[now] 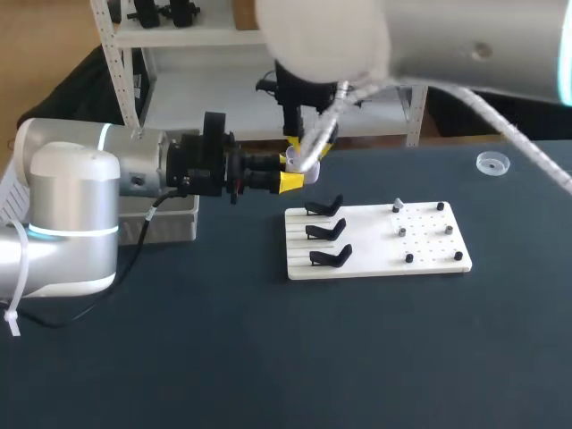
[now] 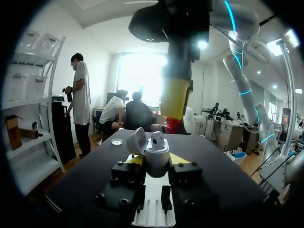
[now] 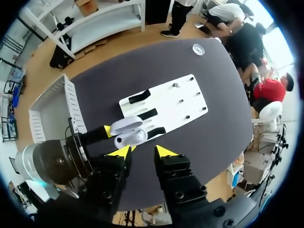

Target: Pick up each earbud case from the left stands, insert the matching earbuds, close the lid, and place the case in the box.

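Dark desk (image 1: 268,357) carried a white board (image 1: 375,268) with three black stands (image 1: 326,231), none bearing a case. Held up off the desk near those stands, the left gripper (image 1: 290,172) pinched a white earbud case (image 2: 156,159) by its sides, mouth upward, hinged lid (image 2: 137,141) thrown back, one white earbud (image 2: 156,138) seated inside. The right gripper (image 3: 142,152) hung directly above that mouth, fingers spread with nothing visible between them, so it looked the better-placed one for pressing the lid shut. A white box (image 3: 47,109) sat behind the left arm (image 1: 71,206); its contents could not be made out.
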